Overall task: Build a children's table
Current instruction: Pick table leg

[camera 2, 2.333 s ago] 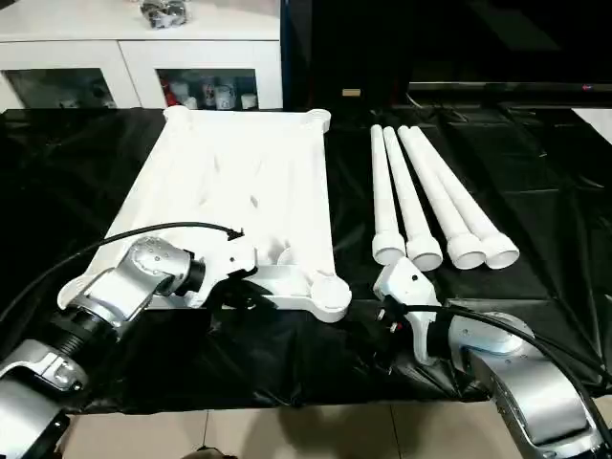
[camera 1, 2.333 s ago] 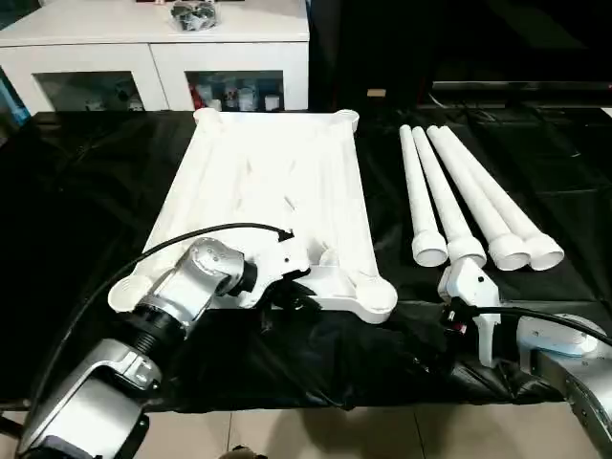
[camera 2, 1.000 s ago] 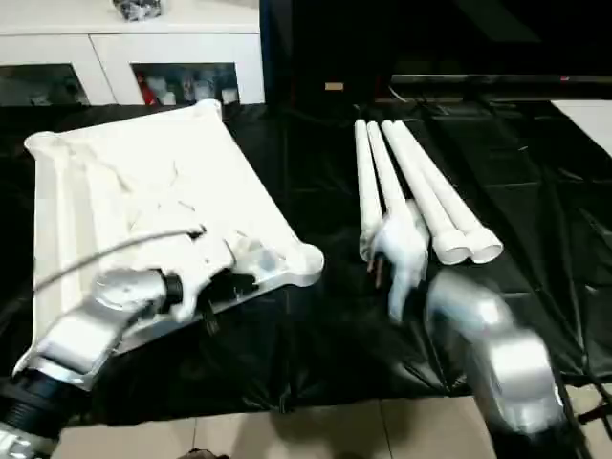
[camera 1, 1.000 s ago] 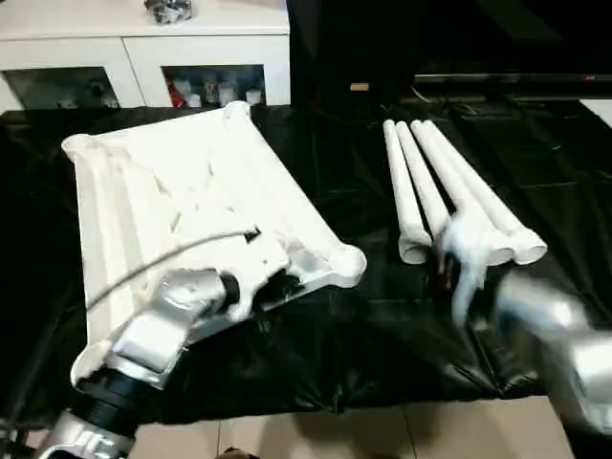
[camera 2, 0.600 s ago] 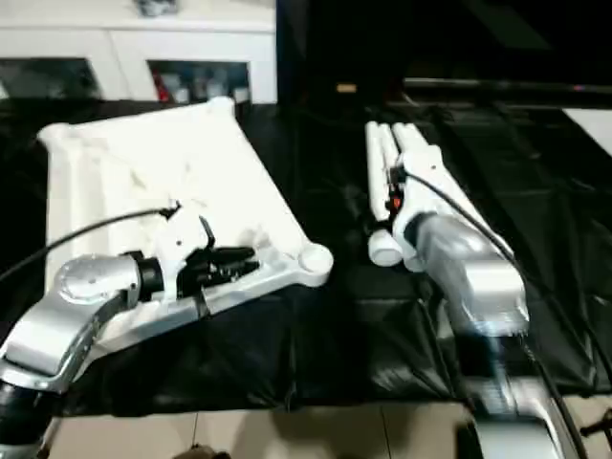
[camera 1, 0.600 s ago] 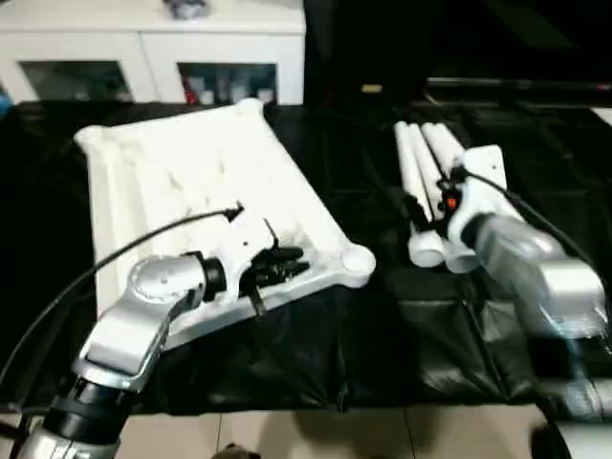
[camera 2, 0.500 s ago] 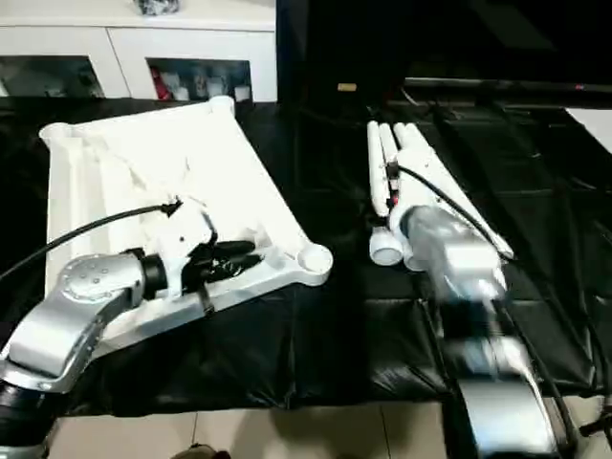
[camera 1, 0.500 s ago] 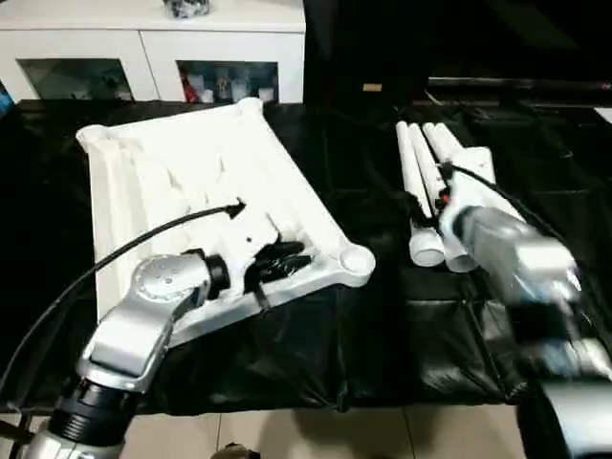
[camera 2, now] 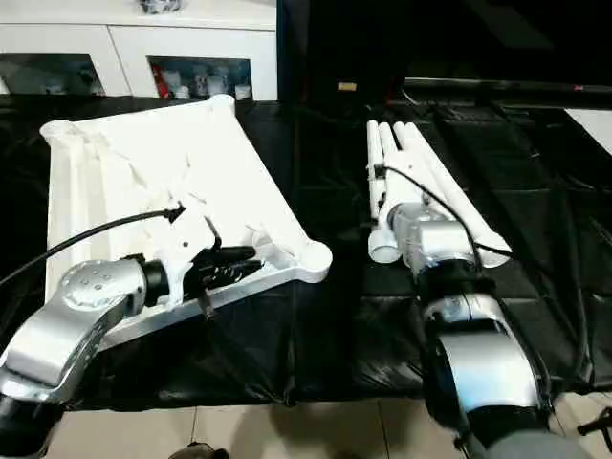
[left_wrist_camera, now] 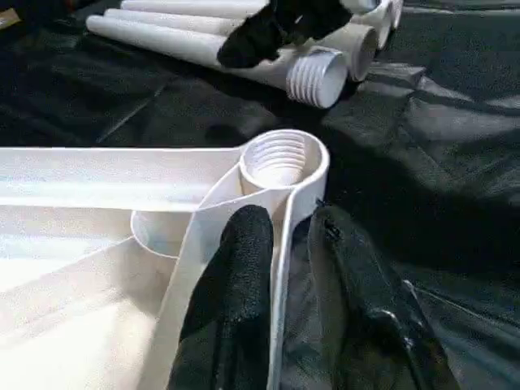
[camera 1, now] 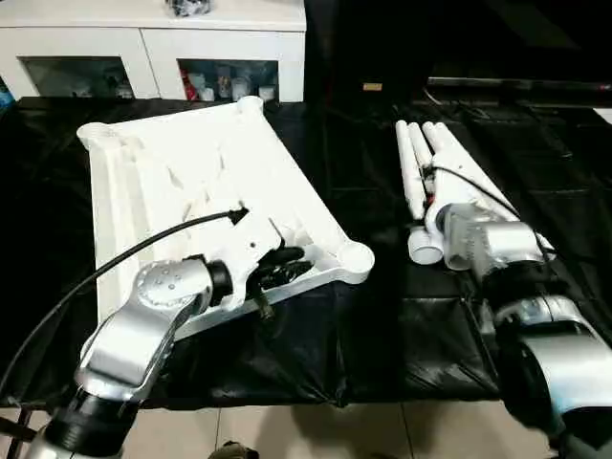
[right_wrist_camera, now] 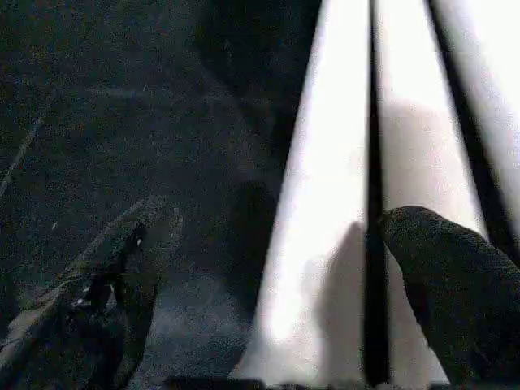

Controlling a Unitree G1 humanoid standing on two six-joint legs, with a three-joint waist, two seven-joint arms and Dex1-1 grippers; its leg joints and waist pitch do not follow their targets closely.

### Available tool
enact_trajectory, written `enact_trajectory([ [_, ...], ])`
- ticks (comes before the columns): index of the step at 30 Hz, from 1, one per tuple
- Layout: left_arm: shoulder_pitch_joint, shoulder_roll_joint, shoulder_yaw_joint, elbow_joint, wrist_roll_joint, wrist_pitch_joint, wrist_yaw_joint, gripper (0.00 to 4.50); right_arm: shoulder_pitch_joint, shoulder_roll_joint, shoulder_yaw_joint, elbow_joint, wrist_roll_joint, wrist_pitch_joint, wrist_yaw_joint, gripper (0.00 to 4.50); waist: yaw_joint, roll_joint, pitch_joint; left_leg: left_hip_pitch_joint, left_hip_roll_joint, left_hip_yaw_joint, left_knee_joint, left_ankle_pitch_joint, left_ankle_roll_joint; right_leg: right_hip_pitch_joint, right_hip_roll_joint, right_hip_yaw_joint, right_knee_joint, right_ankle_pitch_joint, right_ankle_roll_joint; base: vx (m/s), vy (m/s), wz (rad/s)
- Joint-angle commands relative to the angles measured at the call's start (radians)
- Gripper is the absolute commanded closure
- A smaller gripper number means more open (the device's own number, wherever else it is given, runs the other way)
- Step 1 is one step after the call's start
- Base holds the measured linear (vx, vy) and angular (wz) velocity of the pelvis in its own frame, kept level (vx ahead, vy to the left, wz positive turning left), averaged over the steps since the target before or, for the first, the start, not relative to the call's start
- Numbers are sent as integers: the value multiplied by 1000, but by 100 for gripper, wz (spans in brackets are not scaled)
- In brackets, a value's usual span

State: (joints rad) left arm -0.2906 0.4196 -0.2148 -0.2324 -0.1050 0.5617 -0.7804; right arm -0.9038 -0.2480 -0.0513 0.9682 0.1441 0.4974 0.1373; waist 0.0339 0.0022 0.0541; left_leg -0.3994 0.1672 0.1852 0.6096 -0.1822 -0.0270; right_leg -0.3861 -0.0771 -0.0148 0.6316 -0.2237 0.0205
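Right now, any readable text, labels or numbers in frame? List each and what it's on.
None readable.
Tabletop: plain white, no markings.
Tube legs: plain white, no markings.
Items behind the cabinet glass doors: too small to read.

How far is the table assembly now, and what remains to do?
No leg is fitted yet. The left gripper pinches the tabletop rim beside an empty corner socket. The open right gripper straddles one of the four legs lying on the black cloth. All four remain to be inserted.
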Motion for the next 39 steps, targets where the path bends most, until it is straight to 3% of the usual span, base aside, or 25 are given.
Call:
enact_trajectory([
  [1, 6, 9, -10, -27, -5, 14, 0, 354, -27, 0, -15, 45, -5, -15, 7, 0, 1, -6, -72, 28, 46, -9, -62, -68, 13, 37, -45, 23, -52, 59, -272, 0, 0, 0],
  [7, 12, 27, -15, -65, -18, 52, -8, 354, -76, 1, -44, 178, -4, -10, 11, 0, 3, -3, -73, 26, 46, -8, -59, -57, 25, 37, -45, 21, -49, 81, -287, 0, 0, 0],
  [16, 6, 53, -27, -96, -26, 85, -30, 354, -130, -21, -113, 299, 39, 9, 8, 0, -2, -4, -49, 28, 50, -3, -68, -126, 8, 24, -42, 23, -58, -2, -273, 0, 0, 0],
  [25, -9, 70, -42, -105, -46, 101, -49, 354, -146, -46, -148, 352, 43, 28, 23, 77, -5, -10, -43, 29, 50, -2, -70, -135, -1, 22, -43, 23, -58, -6, -278, 0, 0, 0],
  [26, -14, 64, -43, -100, -47, 104, -45, 354, -149, -45, -161, 360, 48, 27, 27, 82, -5, -16, -41, 27, 51, -1, -70, -132, 1, 22, -43, 24, -58, -6, -278, 0, 0, 0],
  [28, -13, 57, -45, -89, -41, 92, -39, 354, -149, -43, -171, 365, 51, 27, 27, 112, -4, -17, -41, 27, 51, 0, -68, -99, 7, 23, -43, 24, -53, 41, -284, 0, 0, 0],
  [32, -3, 51, -47, -85, -38, 84, -30, 354, -143, -36, -174, 370, 46, 32, 25, 127, -3, -19, -45, 24, 51, 2, -63, -46, 35, 26, -42, 24, -47, 112, -298, 0, 0, 0],
  [34, -11, 44, -54, -75, -36, 80, -20, 354, -139, -35, -188, 375, 53, 34, 17, 156, -2, -24, -43, 23, 52, 3, -64, -52, 44, 26, -44, 25, -49, 99, -303, 0, 0, 0],
  [39, -21, 36, -53, -57, -32, 69, -8, 354, -134, -30, -208, 380, 65, 34, 21, 175, -3, -22, -41, 25, 54, 3, -66, -71, 34, 24, -44, 25, -51, 58, -297, 0, 0, 0],
])
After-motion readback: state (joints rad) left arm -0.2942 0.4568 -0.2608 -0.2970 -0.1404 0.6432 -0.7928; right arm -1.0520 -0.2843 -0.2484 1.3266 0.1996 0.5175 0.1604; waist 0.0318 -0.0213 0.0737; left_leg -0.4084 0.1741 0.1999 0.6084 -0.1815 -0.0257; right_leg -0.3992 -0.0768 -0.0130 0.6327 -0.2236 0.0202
